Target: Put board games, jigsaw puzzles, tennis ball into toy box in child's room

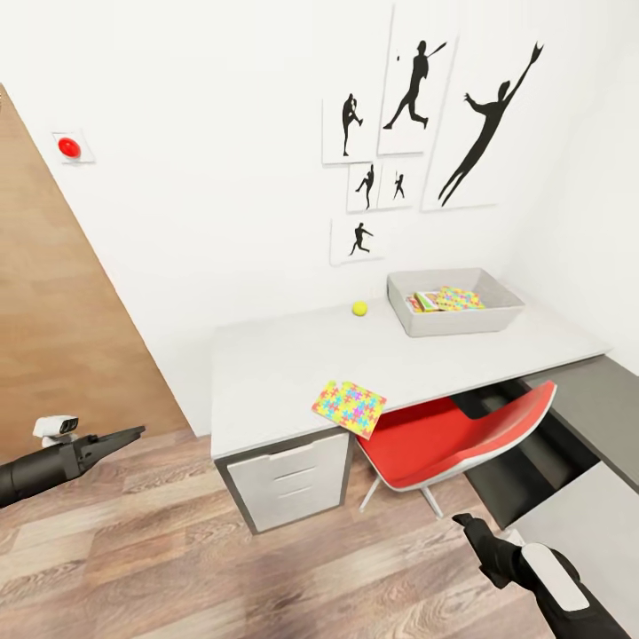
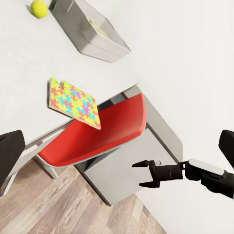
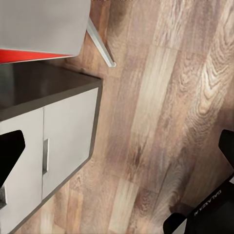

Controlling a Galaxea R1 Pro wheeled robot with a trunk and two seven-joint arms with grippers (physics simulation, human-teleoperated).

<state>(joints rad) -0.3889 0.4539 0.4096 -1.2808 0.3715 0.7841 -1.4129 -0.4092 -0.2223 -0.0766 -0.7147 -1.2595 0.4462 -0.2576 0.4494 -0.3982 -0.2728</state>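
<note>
Both hands empty, R hand [image 2: 144, 174] wide, L hand [image 1: 124, 434] unclear; puzzle [image 1: 349, 407] at table [image 1: 266, 373] edge.

Toy box [image 1: 454, 302]: its wall hides the lower parts of the contents, so only a puzzle-pattern panel [image 1: 459, 297] and a strip of a printed box [image 1: 421, 302] show, the print too small to read. The red chair [image 1: 448, 437] hides the desk's underside. Right arm [image 1: 541, 577]: cut off by the head view's edge.
</note>
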